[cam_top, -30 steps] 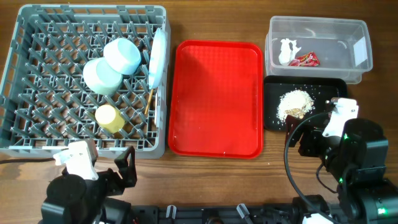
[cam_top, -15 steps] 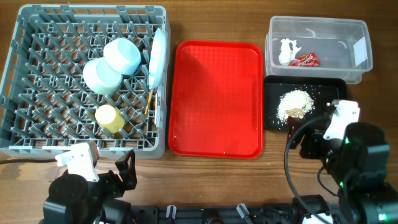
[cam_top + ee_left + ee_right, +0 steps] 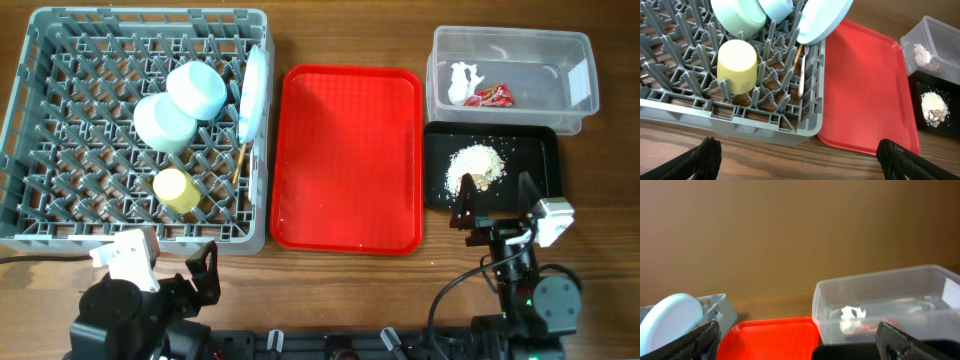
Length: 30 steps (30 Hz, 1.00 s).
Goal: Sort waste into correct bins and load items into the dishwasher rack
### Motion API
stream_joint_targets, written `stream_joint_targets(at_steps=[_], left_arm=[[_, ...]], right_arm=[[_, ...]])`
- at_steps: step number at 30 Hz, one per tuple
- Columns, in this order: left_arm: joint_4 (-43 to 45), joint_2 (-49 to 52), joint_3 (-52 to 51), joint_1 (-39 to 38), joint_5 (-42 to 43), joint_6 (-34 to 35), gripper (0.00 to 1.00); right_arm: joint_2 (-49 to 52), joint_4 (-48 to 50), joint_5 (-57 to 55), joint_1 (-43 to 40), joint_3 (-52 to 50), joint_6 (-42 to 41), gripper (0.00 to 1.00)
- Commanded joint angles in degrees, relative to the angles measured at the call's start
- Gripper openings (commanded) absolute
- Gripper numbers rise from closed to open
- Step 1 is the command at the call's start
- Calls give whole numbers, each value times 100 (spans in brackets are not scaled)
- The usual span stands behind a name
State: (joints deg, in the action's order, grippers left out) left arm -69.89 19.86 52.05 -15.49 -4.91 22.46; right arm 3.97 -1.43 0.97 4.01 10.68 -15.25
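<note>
The grey dishwasher rack [image 3: 60,225] holds a pale blue bowl [image 3: 197,90], a light green bowl [image 3: 162,122], a yellow cup [image 3: 176,190], a plate [image 3: 253,95] standing on edge and chopsticks [image 3: 240,162]. The fork is not visible. The clear tub [image 3: 565,105] holds the white tissue [image 3: 462,82] and red wrapper [image 3: 491,96]. The black tray [image 3: 540,165] holds the crumbs [image 3: 474,168]. My left gripper [image 3: 800,160] is open and empty in front of the rack. My right gripper [image 3: 497,205] is open and empty at the black tray's front edge; it also shows in the right wrist view [image 3: 800,340].
A bare red serving tray [image 3: 348,160] lies between the rack and the bins. Bare wooden table runs along the front edge, where both arm bases sit. The rack's front wall [image 3: 765,127] is just ahead of my left fingers.
My right gripper has turned, with its open fingers now at the black tray's front edge. The left arm and all objects have stayed still.
</note>
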Motion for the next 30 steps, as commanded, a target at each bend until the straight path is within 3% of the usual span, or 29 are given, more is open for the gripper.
stream_joint_targets(at_steps=[1, 4, 11, 30], left_arm=[[17, -31, -9, -39, -98, 33, 100], [20, -31, -9, -37, -98, 33, 100], [17, -31, -9, -37, -98, 33, 100], [17, -31, -9, -39, -98, 33, 100]], right_arm=[[-376, 638, 236, -273, -629, -459, 100], [-378, 780, 354, -428, -883, -380, 100], [-382, 155, 400, -442, -1038, 914, 100], [-376, 160, 396, -442, -1036, 909, 100]])
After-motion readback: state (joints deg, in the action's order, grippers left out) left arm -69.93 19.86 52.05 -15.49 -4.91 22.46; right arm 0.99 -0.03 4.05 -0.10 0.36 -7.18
